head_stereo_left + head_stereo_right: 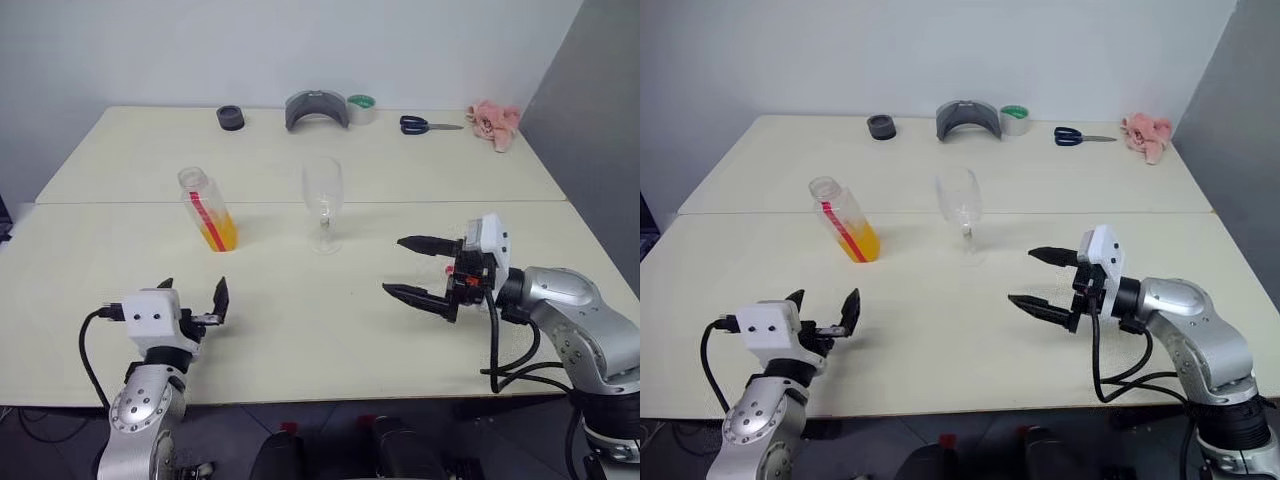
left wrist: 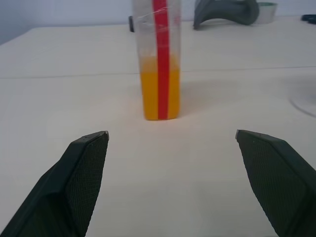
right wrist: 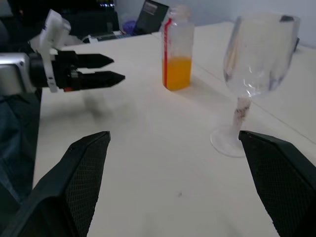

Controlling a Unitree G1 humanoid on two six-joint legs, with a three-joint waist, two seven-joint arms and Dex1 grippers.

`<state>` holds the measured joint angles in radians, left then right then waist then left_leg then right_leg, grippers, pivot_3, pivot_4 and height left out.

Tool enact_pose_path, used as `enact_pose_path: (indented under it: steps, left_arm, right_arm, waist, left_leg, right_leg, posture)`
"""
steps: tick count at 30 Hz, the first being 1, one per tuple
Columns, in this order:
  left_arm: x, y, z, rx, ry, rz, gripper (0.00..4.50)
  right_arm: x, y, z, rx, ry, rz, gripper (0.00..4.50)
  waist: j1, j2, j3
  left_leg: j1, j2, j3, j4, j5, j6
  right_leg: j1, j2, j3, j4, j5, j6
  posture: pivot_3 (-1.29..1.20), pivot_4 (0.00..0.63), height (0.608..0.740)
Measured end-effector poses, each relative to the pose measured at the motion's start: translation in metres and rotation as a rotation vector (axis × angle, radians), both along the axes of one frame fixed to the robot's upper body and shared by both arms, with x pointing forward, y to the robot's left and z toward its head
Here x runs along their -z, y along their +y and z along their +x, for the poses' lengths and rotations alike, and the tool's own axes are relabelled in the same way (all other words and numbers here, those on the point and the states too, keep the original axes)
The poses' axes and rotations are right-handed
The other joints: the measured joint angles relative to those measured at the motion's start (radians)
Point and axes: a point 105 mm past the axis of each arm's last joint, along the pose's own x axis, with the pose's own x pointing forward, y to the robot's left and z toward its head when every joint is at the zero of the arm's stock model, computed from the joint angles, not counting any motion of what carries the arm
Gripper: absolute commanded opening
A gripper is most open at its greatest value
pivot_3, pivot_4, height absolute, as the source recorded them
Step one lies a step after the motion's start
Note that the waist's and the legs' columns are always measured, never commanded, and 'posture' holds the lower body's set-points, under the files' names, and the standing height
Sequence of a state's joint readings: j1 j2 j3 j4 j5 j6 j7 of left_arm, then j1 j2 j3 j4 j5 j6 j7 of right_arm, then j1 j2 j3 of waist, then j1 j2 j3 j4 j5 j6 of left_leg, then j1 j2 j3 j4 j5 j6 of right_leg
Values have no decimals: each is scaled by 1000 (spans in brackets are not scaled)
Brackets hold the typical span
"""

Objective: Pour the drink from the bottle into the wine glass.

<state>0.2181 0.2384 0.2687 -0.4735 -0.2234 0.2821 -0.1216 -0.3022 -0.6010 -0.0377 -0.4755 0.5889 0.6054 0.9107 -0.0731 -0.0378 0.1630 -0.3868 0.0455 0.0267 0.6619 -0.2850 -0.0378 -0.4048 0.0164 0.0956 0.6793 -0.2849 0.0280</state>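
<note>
The bottle [image 1: 208, 210] stands uncapped on the table left of centre, clear with a red stripe. The orange drink [image 1: 221, 236] fills its lower part. To its right stands the empty wine glass [image 1: 323, 200], upright. My left gripper [image 1: 193, 292] is open near the front edge, pointing at the bottle [image 2: 159, 59] from a short way off, with nothing between its fingers. To the right of the glass my right gripper [image 1: 393, 265] hovers open and empty, pointing left toward the wine glass [image 3: 256, 59].
Along the far table edge lie a black round object [image 1: 230, 117], a grey curved object [image 1: 316, 108], a tape roll [image 1: 361, 108], blue scissors [image 1: 430, 124] and a pink cloth [image 1: 495, 124]. A seam [image 1: 120, 202] joins two tables behind the bottle.
</note>
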Motion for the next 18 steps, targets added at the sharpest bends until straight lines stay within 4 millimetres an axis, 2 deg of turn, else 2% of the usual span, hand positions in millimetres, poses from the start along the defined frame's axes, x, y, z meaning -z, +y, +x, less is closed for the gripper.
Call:
enact_pose_path:
  steps: [6,11,18]
  left_arm:
    - [-2,7,15,11,-6,1,4500]
    - [-9,12,33,44,-21,0,4500]
    - [-13,8,53,133,-11,20,4500]
  right_arm:
    - [-5,5,-8,-11,22,24,4452]
    - [-6,7,-5,25,52,43,4452]
    - [-8,7,-2,43,46,42,4452]
  waist:
    - [14,-2,1]
    - [18,-3,2]
    - [19,-3,2]
  left_leg:
    - [0,0,0,0,0,0]
    - [-1,0,0,1,0,0]
    - [-2,0,-1,0,0,0]
  right_leg:
    - [0,0,-1,0,0,0]
    - [0,0,-2,0,0,0]
    - [-1,0,-2,0,0,0]
  posture:
    - [0,150,740]
    - [0,150,740]
    - [0,150,740]
